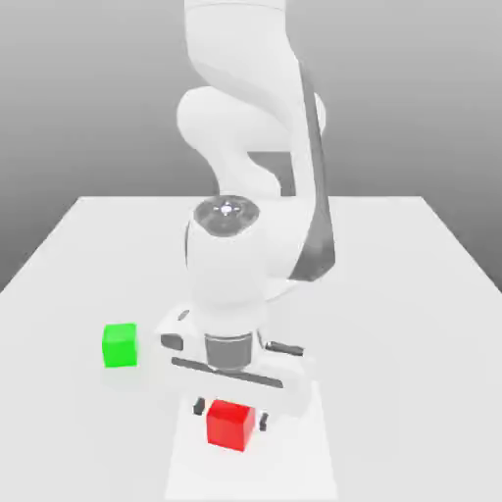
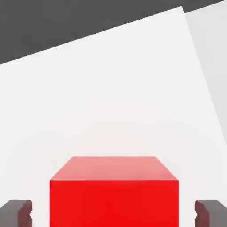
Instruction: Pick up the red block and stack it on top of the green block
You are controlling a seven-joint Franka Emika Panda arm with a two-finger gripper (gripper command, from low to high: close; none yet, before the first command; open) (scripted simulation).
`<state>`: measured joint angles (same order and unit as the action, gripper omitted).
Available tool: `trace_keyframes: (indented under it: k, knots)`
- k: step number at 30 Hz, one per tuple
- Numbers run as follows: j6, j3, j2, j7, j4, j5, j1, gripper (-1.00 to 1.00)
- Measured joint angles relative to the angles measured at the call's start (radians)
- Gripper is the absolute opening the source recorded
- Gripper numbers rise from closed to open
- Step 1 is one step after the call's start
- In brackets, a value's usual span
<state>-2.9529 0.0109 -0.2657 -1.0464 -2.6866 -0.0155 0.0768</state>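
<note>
The red block (image 1: 230,426) is a small bright red cube near the front of the white table. My gripper (image 1: 231,414) is lowered over it and open. Its dark fingers (image 1: 200,405) stand on either side of the cube. In the hand view the red block (image 2: 113,195) sits between the two fingertips (image 2: 15,212), with a narrow gap of table showing on each side, so they do not touch it. The green block (image 1: 120,345) is a cube of the same size, on the table to the exterior view's left and a little farther back.
The white table (image 1: 392,294) extends behind and to both sides of the blocks. The arm's white body (image 1: 245,245) rises over the middle of the table behind the gripper. The table's far edge meets a dark backdrop (image 2: 53,26).
</note>
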Motion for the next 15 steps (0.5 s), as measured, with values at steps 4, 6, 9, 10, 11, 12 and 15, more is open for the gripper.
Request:
trace_keyframes:
  k: [4, 6, 9, 10, 11, 12, 15]
  knots:
    - [-0.001, 0.001, -0.001, -0.002, 0.0, -0.002, 0.001, -1.0]
    - [0.045, 0.004, 0.053, 0.001, -0.008, 0.002, 0.004, -1.0]
    - [0.133, 0.005, 0.156, 0.007, -0.023, 0.009, 0.003, -1.0]
    - [0.161, 0.001, 0.192, 0.01, -0.031, 0.008, 0.009, -1.0]
    - [0.179, -0.018, 0.228, 0.021, -0.049, -0.005, 0.061, -1.0]
    - [0.193, -0.029, 0.264, 0.035, -0.07, -0.023, 0.108, -1.0]
    - [0.227, -0.1, 0.372, 0.091, -0.144, -0.076, 0.214, -1.0]
